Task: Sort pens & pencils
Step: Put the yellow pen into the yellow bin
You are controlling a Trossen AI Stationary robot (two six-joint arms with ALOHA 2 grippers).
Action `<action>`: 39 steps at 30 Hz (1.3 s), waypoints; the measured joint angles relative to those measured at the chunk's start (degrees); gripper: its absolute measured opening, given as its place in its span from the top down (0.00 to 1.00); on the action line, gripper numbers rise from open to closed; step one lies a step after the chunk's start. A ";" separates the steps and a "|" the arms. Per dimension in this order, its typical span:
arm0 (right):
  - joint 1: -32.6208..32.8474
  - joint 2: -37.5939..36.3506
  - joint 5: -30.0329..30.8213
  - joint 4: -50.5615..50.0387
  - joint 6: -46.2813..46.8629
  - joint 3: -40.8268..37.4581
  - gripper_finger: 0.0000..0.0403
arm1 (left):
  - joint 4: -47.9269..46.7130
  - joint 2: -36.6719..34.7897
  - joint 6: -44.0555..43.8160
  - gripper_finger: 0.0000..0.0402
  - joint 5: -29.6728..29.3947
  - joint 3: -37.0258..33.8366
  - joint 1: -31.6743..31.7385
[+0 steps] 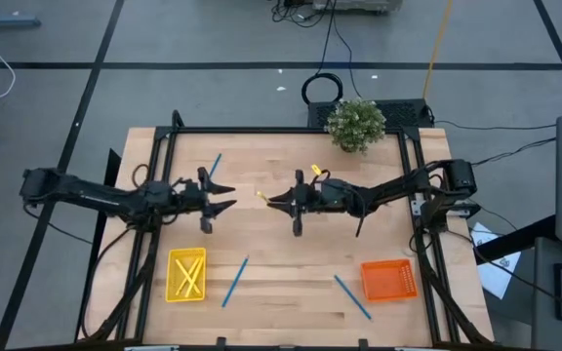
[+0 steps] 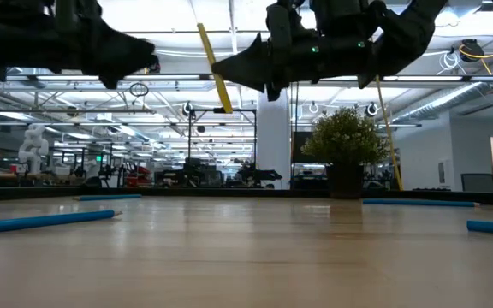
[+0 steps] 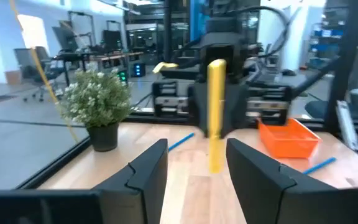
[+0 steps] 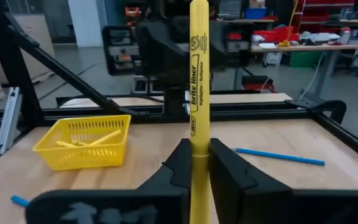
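I have both arms raised over the middle of the table, grippers facing each other across a short gap. The right gripper (image 1: 283,202) has its fingers clamped on a yellow highlighter (image 4: 198,93); held aloft, it slants against the ceiling lights in the low view. The barrel reads "brite liner", with smaller print below it I cannot make out. The left gripper (image 1: 228,206) has its fingers part open with nothing between them, and from its wrist the held highlighter shows just beyond the tips, not touching.

The yellow basket (image 1: 186,275) sits near the front edge on the left, with several highlighters (image 1: 189,277) lying in it. The orange basket (image 1: 389,280) sits near the front edge on the right; I cannot tell what it holds.

Four blue pencils lie loose on the wood. The far-left pencil (image 1: 215,166) lies near the back edge. The front-left pencil (image 1: 234,282) lies just right of the yellow basket. The front-right pencil (image 1: 352,296) lies just left of the orange basket.

A potted plant (image 1: 355,124) stands at the back edge, right of centre. A black frame rail (image 1: 291,131) borders the table top. Bare wood lies open between the two baskets and under the raised grippers.
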 joint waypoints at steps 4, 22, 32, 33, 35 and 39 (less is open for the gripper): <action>0.08 0.01 -0.09 0.01 -0.06 0.00 0.95 | 5.68 8.45 -2.48 0.58 1.50 1.00 2.80; 0.61 0.08 -0.09 0.13 -0.48 0.00 0.95 | 16.24 18.78 -3.11 0.58 5.68 3.55 3.04; 2.48 0.08 -0.11 0.21 -0.51 0.00 0.95 | 19.05 27.53 -1.41 0.58 9.57 8.66 0.81; 2.72 0.08 -0.11 0.22 -0.69 0.00 0.95 | 18.90 28.67 -1.41 0.58 9.57 9.32 0.81; 3.09 0.08 -0.04 0.19 -0.89 0.02 0.95 | 18.64 31.02 -1.40 0.58 9.71 11.10 0.81; 3.23 0.08 -0.08 -0.32 -0.92 0.02 0.95 | 18.66 34.06 -1.24 0.58 10.18 13.42 0.38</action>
